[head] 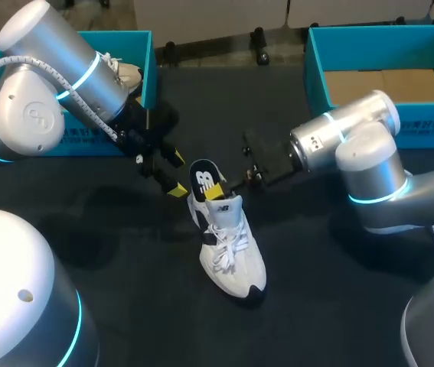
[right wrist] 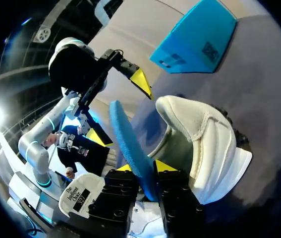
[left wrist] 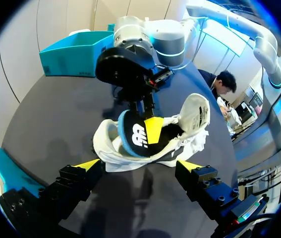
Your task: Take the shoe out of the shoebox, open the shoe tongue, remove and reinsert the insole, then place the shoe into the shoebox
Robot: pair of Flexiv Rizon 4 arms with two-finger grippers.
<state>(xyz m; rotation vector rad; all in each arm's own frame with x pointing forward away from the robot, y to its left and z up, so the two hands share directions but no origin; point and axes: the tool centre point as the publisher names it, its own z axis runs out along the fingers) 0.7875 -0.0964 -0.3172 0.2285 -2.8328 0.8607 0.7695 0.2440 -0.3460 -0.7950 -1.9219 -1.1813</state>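
Closest to the right wrist camera, the right gripper pinches the insole between its two yellow-tipped fingers, one on the blue underside and one on the black top face. That insole stands nearly upright at the shoe's heel. Its lower end is inside the opening and its upper end is raised above the collar. A white logo mark sits on the black face.

The shoe, a white sneaker with black patches, rests sole-down on the black table, outside both boxes. Its laces are loose and the tongue is pulled up. A small label on the tongue's inner side carries the print "The Intelligent Choice 327".

The left gripper hangs just beside the shoe's heel on the left arm's side, fingers spread wide and holding nothing. Whether its nearer tip touches the heel cannot be told.

Beyond the shoe's heel and well apart from it, on the left arm's side, the left teal shoebox holds a second white shoe, partly hidden by the left arm. Beyond the heel on the right arm's side, the right teal shoebox has a brown cardboard sheet lying on its floor. Both boxes carry dark blue print on the wall facing the shoe, which is too small to read.
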